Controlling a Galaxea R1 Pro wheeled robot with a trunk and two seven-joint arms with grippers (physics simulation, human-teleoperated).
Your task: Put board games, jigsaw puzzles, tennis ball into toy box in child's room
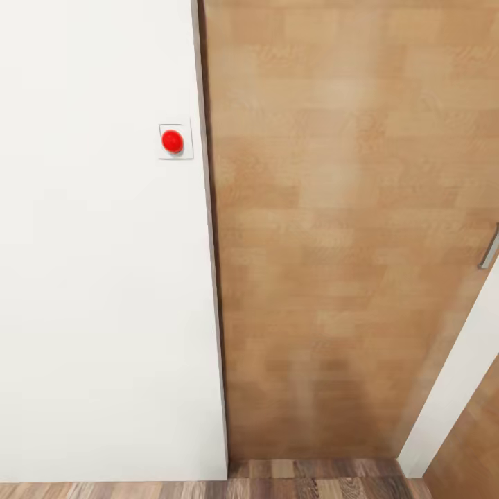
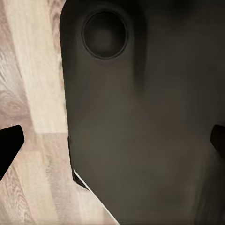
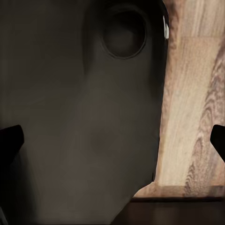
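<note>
Left wrist view: the left claw (image 2: 112, 140) shows as two black fingertips (image 2: 9, 145) at opposite edges of the picture, well apart — released, nothing between them. Directly beyond the tips sits a large dark grey rounded part of the robot's own body (image 2: 140, 122) with a circular recess (image 2: 105, 33) in it. Past its edge, pale wood-plank floor (image 2: 37, 93).

Right wrist view: the right claw (image 3: 112, 140) reads the same — black fingertips (image 3: 10, 140) at either edge, spread wide, released and holding nothing. A dark grey rounded body panel (image 3: 79, 117) with a round recess (image 3: 124, 35) lies beyond them; light wood grain floor (image 3: 192, 103) runs alongside it.

Head view, near to far:
- At 6 o'clock, a narrow strip of brown-grey plank floor (image 1: 312, 478) along the lower edge.
- At 9 o'clock, a plain white wall (image 1: 97, 291) rising from the floor.
- At about 11 o'clock on that wall, a small white square plate carrying a round red button (image 1: 172, 141), just beside the wall's edge.
- From centre to 3 o'clock, a light-brown wooden door (image 1: 339, 229), closed against a thin dark frame edge (image 1: 211, 229).
- At 3 o'clock, a grey metal handle (image 1: 489, 248), cut by the picture edge.
- At 4–5 o'clock, a slanted white strip (image 1: 450, 388) with more wood surface beyond it.

The toys and the toy box cannot be located from these pictures.
</note>
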